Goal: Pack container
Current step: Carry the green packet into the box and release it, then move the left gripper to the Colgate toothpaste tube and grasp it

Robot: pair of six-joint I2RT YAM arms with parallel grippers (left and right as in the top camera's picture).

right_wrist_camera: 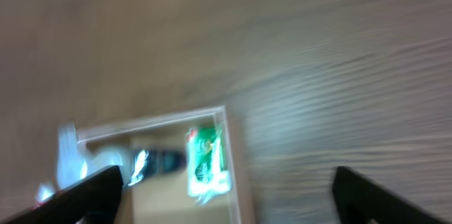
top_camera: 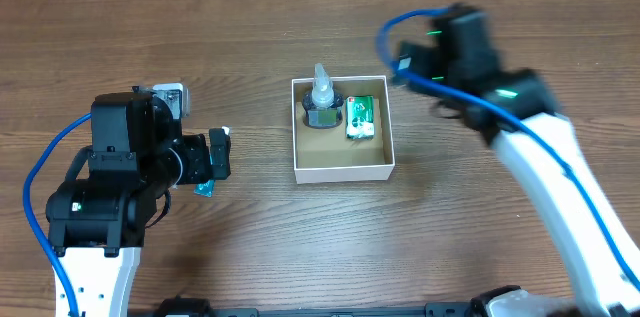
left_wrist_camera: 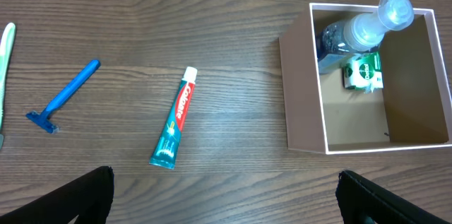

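Left gripper (left_wrist_camera: 226, 206) well apart from container (left_wrist_camera: 304, 90).

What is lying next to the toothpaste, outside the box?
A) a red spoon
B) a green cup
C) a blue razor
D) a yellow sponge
C: the left wrist view shows a blue razor lying left of the toothpaste, and both are outside the box.
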